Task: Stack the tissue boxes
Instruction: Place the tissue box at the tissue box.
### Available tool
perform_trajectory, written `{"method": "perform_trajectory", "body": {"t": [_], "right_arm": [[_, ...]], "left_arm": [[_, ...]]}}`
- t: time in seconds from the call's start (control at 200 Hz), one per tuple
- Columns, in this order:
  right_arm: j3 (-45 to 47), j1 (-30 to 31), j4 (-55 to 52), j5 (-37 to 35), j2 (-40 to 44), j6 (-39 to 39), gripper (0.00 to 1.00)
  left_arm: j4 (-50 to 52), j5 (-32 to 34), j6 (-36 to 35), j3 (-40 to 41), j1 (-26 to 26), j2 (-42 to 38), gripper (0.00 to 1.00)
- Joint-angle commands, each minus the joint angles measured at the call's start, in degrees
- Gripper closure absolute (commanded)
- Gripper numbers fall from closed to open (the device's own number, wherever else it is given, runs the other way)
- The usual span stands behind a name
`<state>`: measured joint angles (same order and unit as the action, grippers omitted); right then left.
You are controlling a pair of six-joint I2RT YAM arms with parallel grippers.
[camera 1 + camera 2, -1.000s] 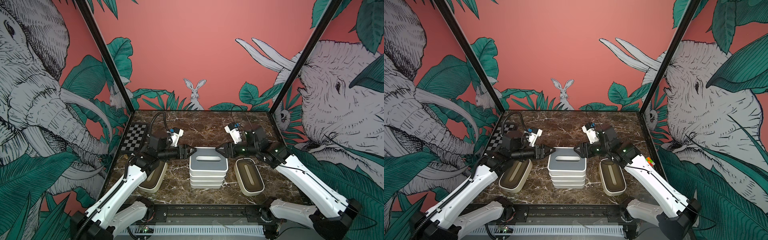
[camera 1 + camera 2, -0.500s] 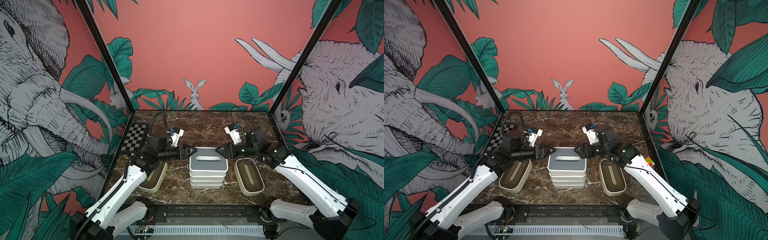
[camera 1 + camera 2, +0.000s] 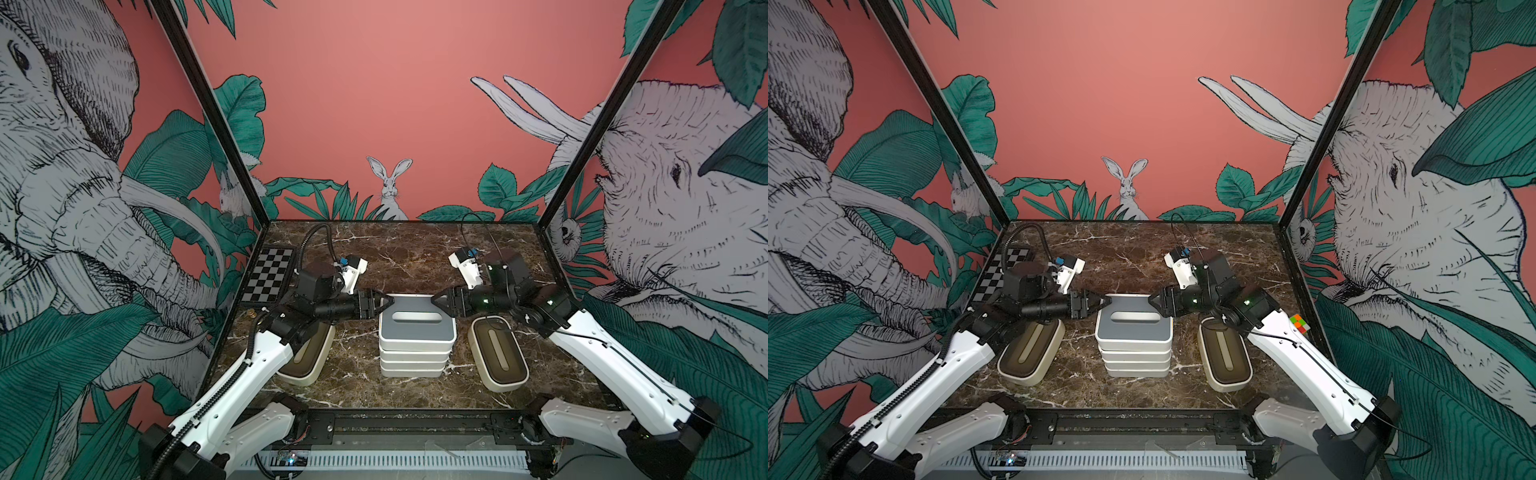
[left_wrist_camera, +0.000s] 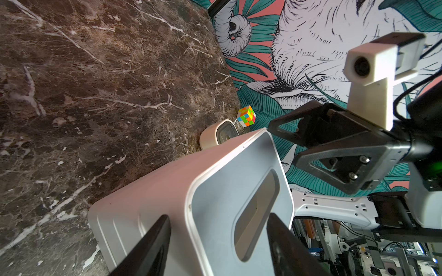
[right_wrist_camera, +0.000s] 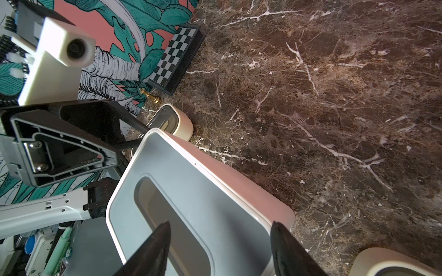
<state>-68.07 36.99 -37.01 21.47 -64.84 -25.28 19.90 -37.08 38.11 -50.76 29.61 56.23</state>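
Lots out of sight here, tbh. In both top views the left arm (image 3: 257, 365) covered part of the left cream box (image 3: 307, 365). The lower boxes (image 3: 413, 359) under the grey-lidded top box (image 3: 417, 328) showed just white edges, with their lids fully covered. The multicoloured cube (image 3: 1300, 323) barely peeked past the right arm (image 3: 1304, 365). The little gold thing (image 3: 251, 313) by the checkered board (image 3: 268, 274) was too small to make out there. The fingers of the left pincer (image 4: 217, 215) and right pincer (image 5: 220, 222) ran off the picture edge in the wrist views. I couldn't tell if they touched that top box. The right cream box (image 5: 392, 264) got cropped too.
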Motion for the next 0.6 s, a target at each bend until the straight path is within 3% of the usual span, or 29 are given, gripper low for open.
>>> {"method": "perform_trajectory", "body": {"t": [0.0,0.325,0.595], "right_arm": [[0.61,-0.28,1.07,-0.71,0.58,0.66,0.34],[-1.27,-0.29,0.61,-4.23,1.03,1.72,0.30],[-1.20,-0.27,1.44,0.58,-1.03,1.28,0.32]], "left_arm": [[0.31,-0.12,0.15,-1.36,0.36,-1.23,0.34],[1.54,0.63,-0.22,-1.49,0.39,-1.53,0.34],[1.91,0.87,-0.31,-1.27,0.36,-1.96,0.33]]}}
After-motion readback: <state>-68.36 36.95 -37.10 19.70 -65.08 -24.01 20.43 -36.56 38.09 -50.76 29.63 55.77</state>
